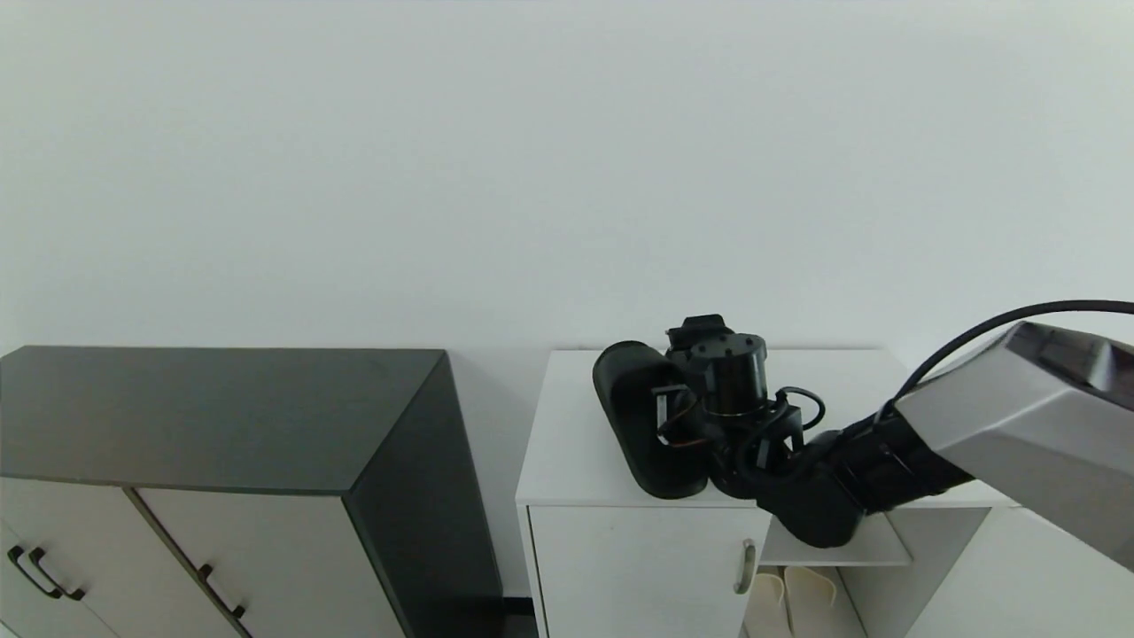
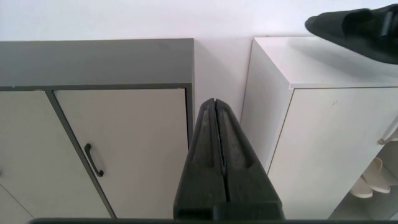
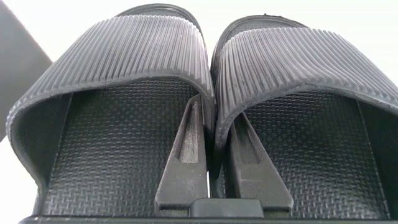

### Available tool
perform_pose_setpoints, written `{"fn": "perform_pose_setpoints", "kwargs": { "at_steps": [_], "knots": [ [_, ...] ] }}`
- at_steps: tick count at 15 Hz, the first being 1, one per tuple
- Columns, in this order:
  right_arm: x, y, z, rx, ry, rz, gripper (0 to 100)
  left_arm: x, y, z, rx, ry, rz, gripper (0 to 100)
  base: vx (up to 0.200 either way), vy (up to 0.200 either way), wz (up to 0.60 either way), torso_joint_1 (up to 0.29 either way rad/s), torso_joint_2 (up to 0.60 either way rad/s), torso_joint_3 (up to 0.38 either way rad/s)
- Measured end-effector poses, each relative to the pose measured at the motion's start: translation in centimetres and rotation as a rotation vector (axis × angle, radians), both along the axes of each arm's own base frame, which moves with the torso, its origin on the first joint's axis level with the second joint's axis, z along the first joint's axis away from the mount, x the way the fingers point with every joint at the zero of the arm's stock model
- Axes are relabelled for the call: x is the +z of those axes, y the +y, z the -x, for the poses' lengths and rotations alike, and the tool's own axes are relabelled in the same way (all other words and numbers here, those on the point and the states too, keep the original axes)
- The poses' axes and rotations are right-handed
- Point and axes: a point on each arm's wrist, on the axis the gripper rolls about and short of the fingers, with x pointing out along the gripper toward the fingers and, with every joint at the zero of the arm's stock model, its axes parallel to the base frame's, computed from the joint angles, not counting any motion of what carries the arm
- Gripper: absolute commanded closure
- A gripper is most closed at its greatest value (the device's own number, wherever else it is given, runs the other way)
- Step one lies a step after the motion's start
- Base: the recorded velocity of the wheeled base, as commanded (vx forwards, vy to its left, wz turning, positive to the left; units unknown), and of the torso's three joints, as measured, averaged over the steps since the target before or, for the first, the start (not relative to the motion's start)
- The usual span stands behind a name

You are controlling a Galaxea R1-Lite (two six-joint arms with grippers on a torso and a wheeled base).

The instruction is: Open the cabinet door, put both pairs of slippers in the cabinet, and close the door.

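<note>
Soft, even, diffuse light from above in head view. Plain pale matte wall (image 1: 567, 133) brightest at centre, greyer toward corners. Faint broad sheen on dark grey flat-topped cabinet (image 1: 204, 416). Deep shade in gap between it and white box-shaped cabinet (image 1: 567, 443); open lower compartment dim. In right wrist view, black ribbed rubber slippers (image 3: 124, 81) dark against washed-out white backdrop, ridges catching light, insides shaded. Left wrist view evenly lit, soft shadow beside white cabinet.

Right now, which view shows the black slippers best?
Right wrist view: both black slippers, straps and footbeds, with fingers pinching the adjoining straps. Head view shows them over the white cabinet, partly behind the right gripper. Left wrist view catches one end.
</note>
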Motion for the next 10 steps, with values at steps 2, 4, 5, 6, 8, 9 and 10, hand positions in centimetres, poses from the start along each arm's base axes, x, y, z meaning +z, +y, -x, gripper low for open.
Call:
{"fn": "perform_pose_setpoints", "kwargs": {
  "at_steps": [2,4,5,6,8,9,10],
  "knots": [
    [0.5,-0.7,2.9,0.053,0.027,0.014,100,0.0,0.0,0.0,0.001,0.000,0.000,100,0.000,0.000,0.00,0.000,0.00,0.000],
    [0.6,-1.7,5.6,0.114,0.050,0.019,100,0.0,0.0,0.0,0.000,0.000,-0.001,100,0.000,0.000,0.00,0.000,0.00,0.000],
    [0.8,-2.2,6.5,0.139,0.054,0.016,100,0.0,0.0,0.0,0.001,0.000,0.000,100,0.000,0.000,0.00,0.000,0.00,0.000],
    [1.1,-2.4,7.1,0.149,0.053,0.013,100,0.0,0.0,0.0,0.001,0.000,0.000,100,0.000,0.000,0.00,0.000,0.00,0.000],
    [1.2,-2.6,7.7,0.160,0.055,0.016,100,0.0,0.0,0.0,0.001,0.000,0.002,100,0.000,0.000,0.00,0.000,0.00,0.000],
    [1.2,-2.6,7.9,0.163,0.055,0.016,100,0.0,0.0,0.0,0.001,0.000,0.002,100,0.000,0.000,0.00,0.000,0.00,0.000],
    [1.2,-2.5,8.0,0.166,0.055,0.016,100,0.0,0.0,0.0,0.001,0.000,0.002,100,0.000,0.000,0.00,0.000,0.00,0.000]
  ]
}}
